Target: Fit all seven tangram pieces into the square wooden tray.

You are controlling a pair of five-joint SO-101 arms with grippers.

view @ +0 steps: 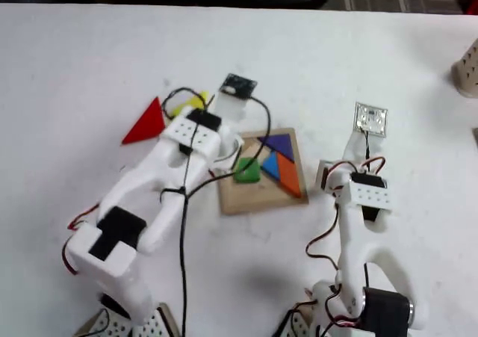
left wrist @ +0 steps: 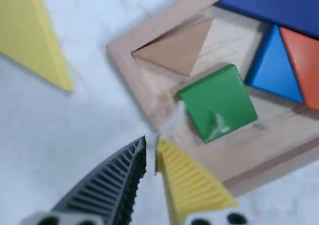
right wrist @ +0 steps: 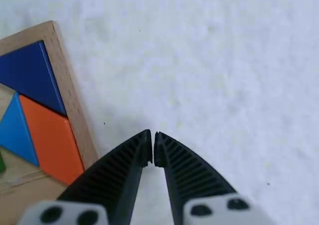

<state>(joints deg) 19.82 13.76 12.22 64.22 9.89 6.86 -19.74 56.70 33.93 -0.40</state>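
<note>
The square wooden tray lies just right of centre in the high view, on the white bench. A dark blue triangle fills its upper right corner. Below that, a light blue triangle and an orange piece lie touching each other along the right side. A green square lies on the tray's left side, set nearly parallel to the rim. Just beside it, a wood-coloured triangle sits flat in a corner of the tray.

Two pieces lie outside the tray on the bench, in the upper left part of the high view. One is a red triangle. The other is a yellow triangle just to its right, partly hidden by the left arm.

The left gripper has one black and one yellow finger. It is clenched with the tips together and nothing between them. It hangs over the tray's left rim, close to the green square; I cannot tell whether it touches the wood.

The right gripper is also clenched on nothing. It hangs above the bare bench just beside the tray's right rim, near the orange piece.
</note>
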